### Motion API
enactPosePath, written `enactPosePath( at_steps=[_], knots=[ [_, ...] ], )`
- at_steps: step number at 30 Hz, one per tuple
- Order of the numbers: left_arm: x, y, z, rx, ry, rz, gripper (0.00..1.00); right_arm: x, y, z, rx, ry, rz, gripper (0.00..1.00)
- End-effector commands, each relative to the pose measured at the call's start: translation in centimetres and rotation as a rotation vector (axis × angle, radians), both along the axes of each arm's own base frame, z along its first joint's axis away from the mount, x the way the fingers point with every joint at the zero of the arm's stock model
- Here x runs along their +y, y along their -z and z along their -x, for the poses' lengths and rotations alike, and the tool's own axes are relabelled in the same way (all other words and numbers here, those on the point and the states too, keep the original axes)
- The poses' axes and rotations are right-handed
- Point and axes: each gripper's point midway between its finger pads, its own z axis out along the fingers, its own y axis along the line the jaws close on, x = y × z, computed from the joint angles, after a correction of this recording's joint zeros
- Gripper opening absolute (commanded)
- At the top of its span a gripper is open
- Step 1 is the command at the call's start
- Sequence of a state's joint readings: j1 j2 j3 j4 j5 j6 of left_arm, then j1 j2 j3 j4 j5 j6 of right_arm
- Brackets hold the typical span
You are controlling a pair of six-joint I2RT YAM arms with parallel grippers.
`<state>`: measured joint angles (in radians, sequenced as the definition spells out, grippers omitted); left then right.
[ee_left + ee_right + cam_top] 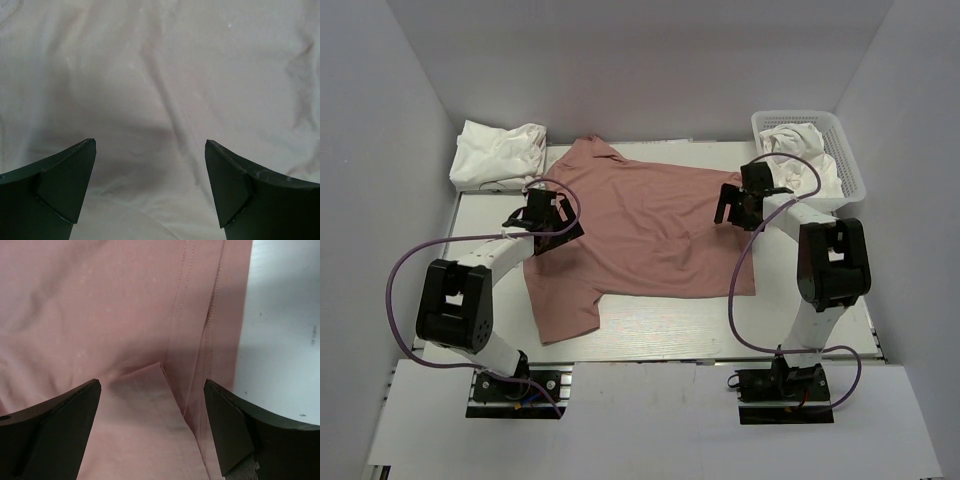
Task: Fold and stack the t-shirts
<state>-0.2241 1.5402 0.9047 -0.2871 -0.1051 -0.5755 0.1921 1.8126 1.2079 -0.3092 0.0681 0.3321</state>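
- The pink t-shirt (pixel 650 225) lies spread in the middle of the table (pixel 660 325). It is soft, light, limp cloth, so I would pinch the hem or a shoulder seam.
- Left gripper (pixel 150 150) and right gripper (pixel 152 390) hang released above it, holding nothing.
- White t-shirts (pixel 498 152) are heaped at 10 o'clock, with more in the basket (pixel 852 172) at 2 o'clock. Their number I cannot tell.

We are looking into what reads as a robotics lab cell: a white table (pixel 660 335) boxed in by bare white walls (pixel 650 60) on its far side and both flanks, a left arm (pixel 450 300) and a right arm (pixel 832 265) bolted to metal plates (pixel 515 396) at its near edge, purple cables (pixel 390 285) looping loose, a pink shirt (pixel 650 220) spread mid-table.
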Motion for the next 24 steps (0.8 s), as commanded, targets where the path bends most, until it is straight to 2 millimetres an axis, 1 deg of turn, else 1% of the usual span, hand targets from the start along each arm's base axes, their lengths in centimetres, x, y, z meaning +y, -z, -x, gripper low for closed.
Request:
enactPosePath(
  at_steps=[1, 4, 6, 8, 10, 13, 14, 16, 18, 19, 21, 22, 24],
  knots=[
    [0.2, -1.9, -1.5, -0.056, -0.001, -0.018, 1.0, 0.2, -0.2, -1.7, -0.026, -0.012, 0.009, 0.89],
    [0.2, -2.0, -1.7, -0.065, -0.001, -0.016, 1.0, -0.1, 0.5, -1.5, -0.007, -0.01, 0.016, 0.89],
    [0.2, -2.0, -1.7, -0.065, -0.001, -0.016, 1.0, 0.2, 1.1, -1.2, 0.01, -0.016, 0.007, 0.89],
    [0.2, -1.6, -1.5, -0.056, -0.001, -0.018, 1.0, 0.7, 1.2, -1.0, 0.013, -0.031, -0.01, 0.88],
    [0.4, -1.7, -1.5, -0.057, -0.007, -0.025, 1.0, 0.8, 1.4, -0.7, 0.025, -0.034, -0.016, 0.81],
    [0.4, -1.7, -1.5, -0.057, -0.007, -0.025, 1.0, 0.8, 1.6, -0.4, 0.033, -0.033, -0.022, 0.79],
    [0.5, -1.3, -1.2, -0.048, -0.007, -0.027, 1.0, 0.8, 1.8, -0.2, 0.042, -0.034, -0.021, 0.75],
    [0.5, -1.3, -1.2, -0.048, -0.007, -0.027, 1.0, 0.4, 1.8, -0.1, 0.047, -0.021, -0.006, 0.75],
    [0.4, -1.1, -1.4, -0.048, -0.007, -0.027, 1.0, -0.4, 1.9, 0.2, 0.059, 0.014, 0.035, 0.8],
    [0.4, -0.7, -1.4, -0.039, -0.006, -0.029, 1.0, -1.4, 1.8, 0.0, 0.05, 0.043, 0.088, 0.82],
    [0.4, 0.1, -1.5, -0.026, -0.006, -0.032, 1.0, -1.9, 1.7, 0.3, 0.057, 0.057, 0.118, 0.85],
    [0.1, -0.8, -2.8, -0.066, -0.007, -0.023, 1.0, -2.3, 1.6, 0.3, 0.052, 0.056, 0.146, 0.9],
    [-0.4, -0.7, -3.7, -0.078, 0.005, -0.006, 1.0, -3.0, 1.4, 0.4, 0.054, 0.067, 0.194, 0.9]
  ],
)
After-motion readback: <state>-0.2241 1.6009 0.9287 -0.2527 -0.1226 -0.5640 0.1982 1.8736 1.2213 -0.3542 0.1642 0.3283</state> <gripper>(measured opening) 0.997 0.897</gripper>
